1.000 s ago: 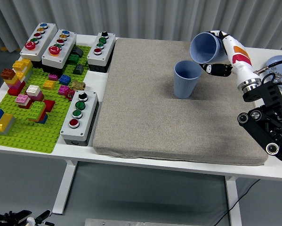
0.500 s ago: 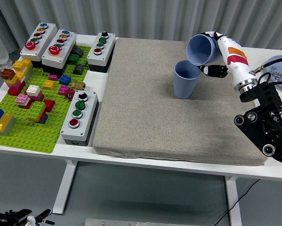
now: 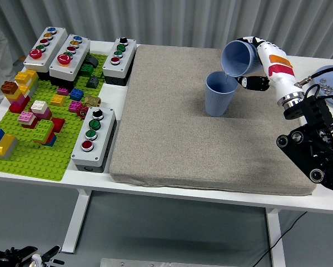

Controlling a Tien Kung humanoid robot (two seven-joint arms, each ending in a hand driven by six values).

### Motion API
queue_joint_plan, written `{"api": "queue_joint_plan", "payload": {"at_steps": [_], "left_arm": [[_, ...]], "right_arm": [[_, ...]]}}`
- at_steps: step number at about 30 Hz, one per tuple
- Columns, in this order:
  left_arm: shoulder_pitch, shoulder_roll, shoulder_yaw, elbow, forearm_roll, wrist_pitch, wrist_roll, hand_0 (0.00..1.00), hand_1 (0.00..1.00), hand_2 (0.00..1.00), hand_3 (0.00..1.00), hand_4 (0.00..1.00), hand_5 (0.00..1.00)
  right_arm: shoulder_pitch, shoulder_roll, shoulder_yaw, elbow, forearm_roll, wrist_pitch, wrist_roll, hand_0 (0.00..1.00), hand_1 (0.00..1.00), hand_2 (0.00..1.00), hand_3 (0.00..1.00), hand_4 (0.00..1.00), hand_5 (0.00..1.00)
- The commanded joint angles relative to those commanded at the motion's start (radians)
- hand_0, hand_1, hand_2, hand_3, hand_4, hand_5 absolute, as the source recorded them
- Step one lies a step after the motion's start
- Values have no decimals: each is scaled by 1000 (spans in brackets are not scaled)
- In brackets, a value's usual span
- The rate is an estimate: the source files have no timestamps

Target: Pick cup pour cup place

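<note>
My white table (image 3: 155, 186) carries a grey mat (image 3: 172, 128), a green brick plate (image 3: 27, 150) at its left, button boxes (image 3: 94, 139) between them, and a blue dish (image 3: 330, 78) far right.

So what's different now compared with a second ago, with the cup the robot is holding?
The right hand has carried the tilted blue cup a little left and tipped it further, so its mouth now hangs over the rim of the upright blue cup. It keeps hold of the cup throughout. The upright cup, the grey mat, the button boxes and the brick plate have not moved.
</note>
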Motion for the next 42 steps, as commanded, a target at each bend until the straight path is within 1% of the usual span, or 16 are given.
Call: {"api": "queue_joint_plan", "payload": {"at_steps": [21, 42], "left_arm": [[-2, 1, 2, 0, 2, -1, -1, 770, 765, 821, 684, 512, 998], [2, 1, -1, 0, 7, 0, -1, 772, 765, 821, 684, 512, 998]], "right_arm": [[9, 3, -34, -20, -29, -39, 3, 785, 653, 541, 614, 748, 127], [14, 1, -44, -43, -43, -58, 9, 791, 656, 542, 611, 745, 135]]}}
